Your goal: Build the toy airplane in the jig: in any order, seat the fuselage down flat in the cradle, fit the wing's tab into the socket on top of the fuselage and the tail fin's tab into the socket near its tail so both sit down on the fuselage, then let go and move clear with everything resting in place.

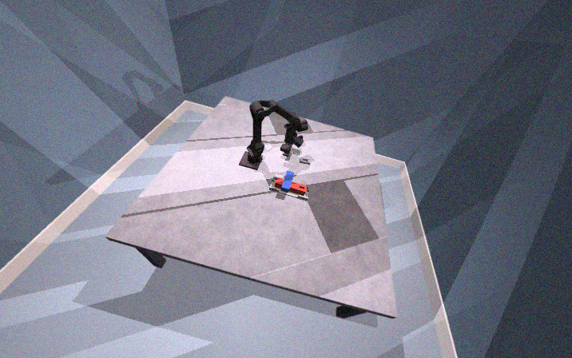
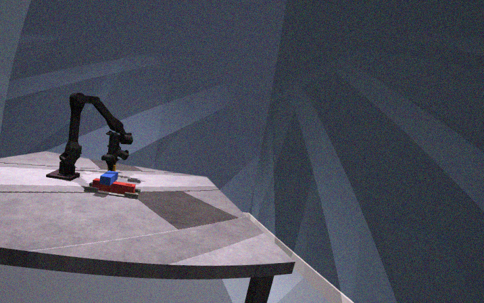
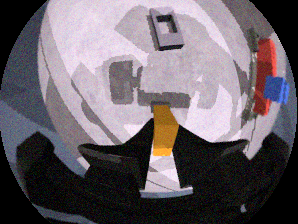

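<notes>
The red fuselage (image 1: 295, 188) (image 2: 123, 187) (image 3: 265, 62) lies in the pale jig (image 1: 297, 196) (image 2: 132, 195) (image 3: 253, 70). The blue wing (image 1: 287, 181) (image 2: 109, 177) (image 3: 276, 89) lies crosswise on top of it; its tab is hidden. A dark slot shows in the fuselage's top near its right end in the top view. My gripper (image 1: 287, 153) (image 2: 111, 168) points down behind the jig, shut on the orange tail fin (image 2: 113, 167) (image 3: 164, 137). The fin stands between the fingertips in the wrist view, low by the table; whether it touches the table is unclear.
A small grey block with a rectangular opening (image 1: 304, 161) (image 2: 134, 180) (image 3: 170, 41) lies on the table near my gripper. The arm's base plate (image 1: 248, 162) (image 2: 53, 174) is to the left of the gripper in the top and exterior views. Shadow patches cross the table (image 1: 211, 228) (image 2: 71, 214).
</notes>
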Robot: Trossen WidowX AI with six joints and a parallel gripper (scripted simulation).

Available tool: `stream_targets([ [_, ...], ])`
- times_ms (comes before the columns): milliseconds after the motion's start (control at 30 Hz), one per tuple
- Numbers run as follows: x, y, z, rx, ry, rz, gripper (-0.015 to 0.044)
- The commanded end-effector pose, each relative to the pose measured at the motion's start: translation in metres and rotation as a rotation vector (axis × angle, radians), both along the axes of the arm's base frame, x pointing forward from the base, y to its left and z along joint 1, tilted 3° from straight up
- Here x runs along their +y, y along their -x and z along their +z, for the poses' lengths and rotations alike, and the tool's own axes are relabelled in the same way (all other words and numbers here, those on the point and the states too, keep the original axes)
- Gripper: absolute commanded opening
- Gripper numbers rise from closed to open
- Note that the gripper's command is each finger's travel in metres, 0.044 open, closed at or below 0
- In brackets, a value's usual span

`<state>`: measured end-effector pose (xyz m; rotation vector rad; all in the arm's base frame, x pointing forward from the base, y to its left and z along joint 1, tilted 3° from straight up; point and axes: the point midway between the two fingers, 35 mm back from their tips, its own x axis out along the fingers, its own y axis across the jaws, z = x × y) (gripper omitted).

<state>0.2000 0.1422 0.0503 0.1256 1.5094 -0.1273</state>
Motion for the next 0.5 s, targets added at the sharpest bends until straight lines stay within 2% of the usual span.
stream_targets([
  [0, 0.004, -0.003, 0.012, -0.014, -0.017, 0.001, 0.0000],
  [467, 0.003, -0.003, 0.054, 0.007, 0.002, -0.008, 0.0000],
])
